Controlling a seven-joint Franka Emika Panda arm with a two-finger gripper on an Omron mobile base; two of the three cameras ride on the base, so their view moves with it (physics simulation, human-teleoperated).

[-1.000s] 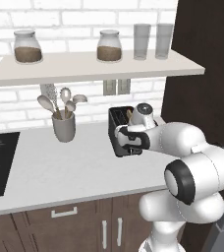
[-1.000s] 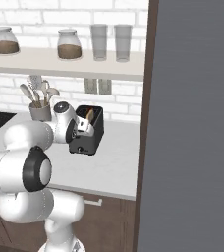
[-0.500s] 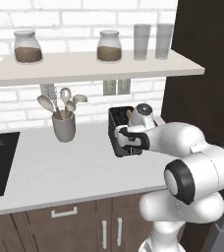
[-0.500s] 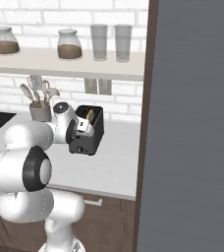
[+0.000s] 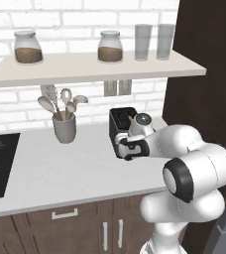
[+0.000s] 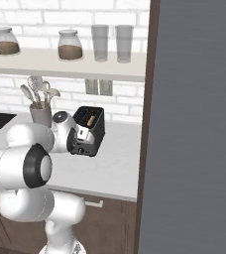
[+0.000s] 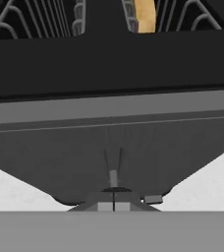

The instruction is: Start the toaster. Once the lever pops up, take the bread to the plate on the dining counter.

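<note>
The pincer (image 7: 113, 204) is clenched, its two small dark tips pressed together with nothing between them, right against the narrow front face of the toaster (image 5: 121, 130). A thin pale slider — the lever (image 7: 113, 177) — sits in its slot just above the tips, low on that face. The white arm reaches forward low over the worktop (image 5: 60, 168), its rounded glossy elbow raised and the forearm running level toward the toaster, hand pointing at the front face. The toaster is a small boxy dark shell with smooth matt sides and wire guides in its two top slots; its long axis runs from the wall out toward the robot. One slot holds the bread (image 7: 145, 15), a tan slice standing on edge. Farther left on the pale worktop stands a grey utensil pot (image 5: 64, 128); above hangs a shelf (image 5: 85, 67) with jars and glasses.
</note>
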